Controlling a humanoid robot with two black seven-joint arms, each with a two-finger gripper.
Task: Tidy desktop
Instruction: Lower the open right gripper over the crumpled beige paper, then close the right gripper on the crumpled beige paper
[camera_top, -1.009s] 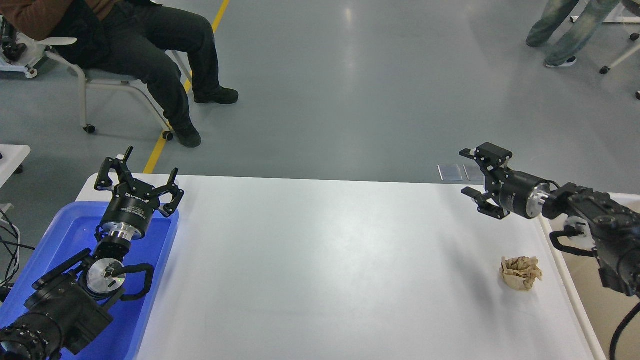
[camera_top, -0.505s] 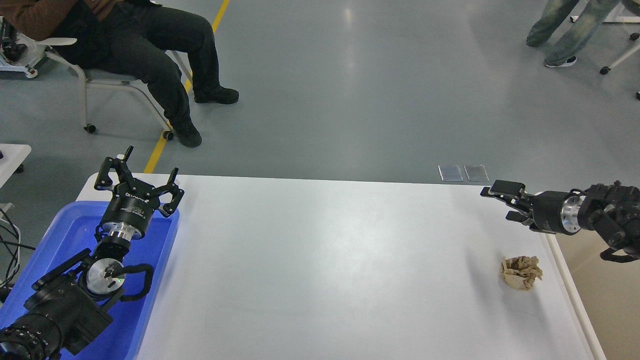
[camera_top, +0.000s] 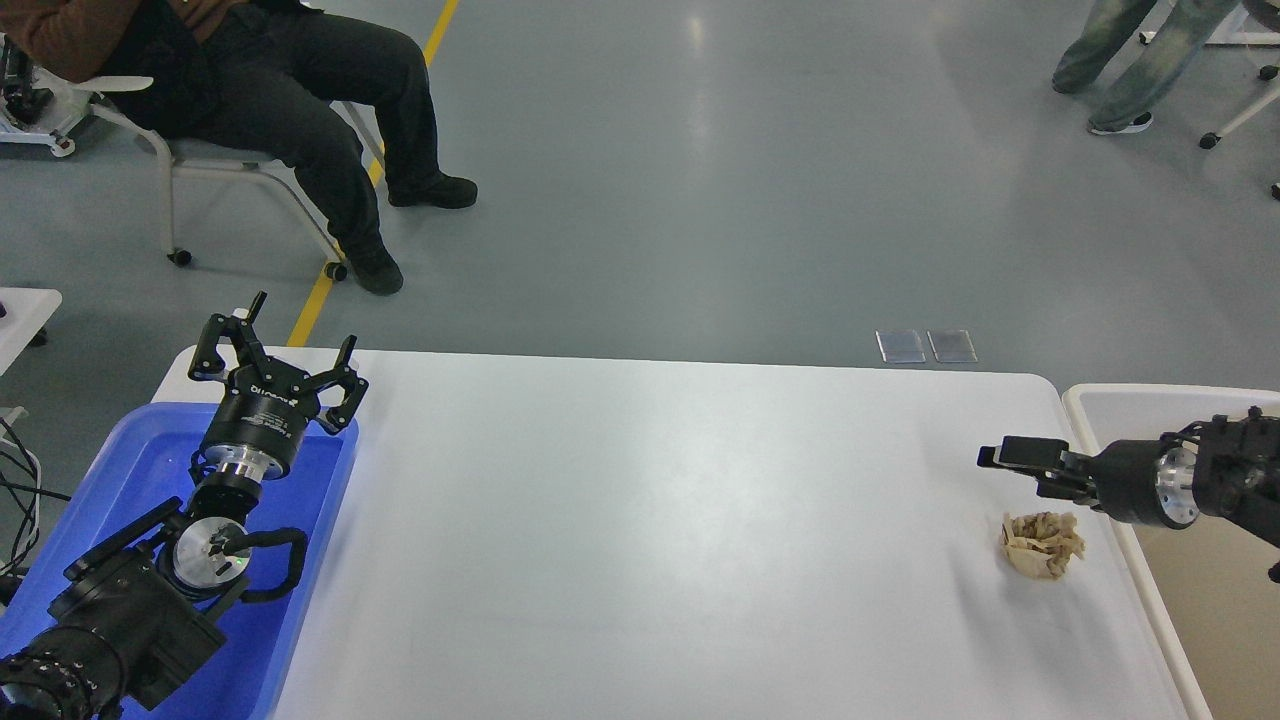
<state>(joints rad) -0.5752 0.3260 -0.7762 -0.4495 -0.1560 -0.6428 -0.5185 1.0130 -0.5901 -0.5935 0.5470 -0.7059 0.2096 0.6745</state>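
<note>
Progress looks near the end: our matte white rectangular desktop (camera_top: 640, 520) fills the middle of the head view and carries one leftover, a crumpled tan paper wad (camera_top: 1041, 544) at 4 o'clock near the right edge. Right gripper (camera_top: 1010, 459) hovers just above the wad, not touching; seen edge-on, its jaws are open. Left gripper (camera_top: 275, 365) sits at 9 o'clock over the blue plastic tray (camera_top: 310, 560), jaws spread, empty. Beige bin with white rim (camera_top: 1090, 400) is at 3 o'clock. Nothing blocks the wad.
</note>
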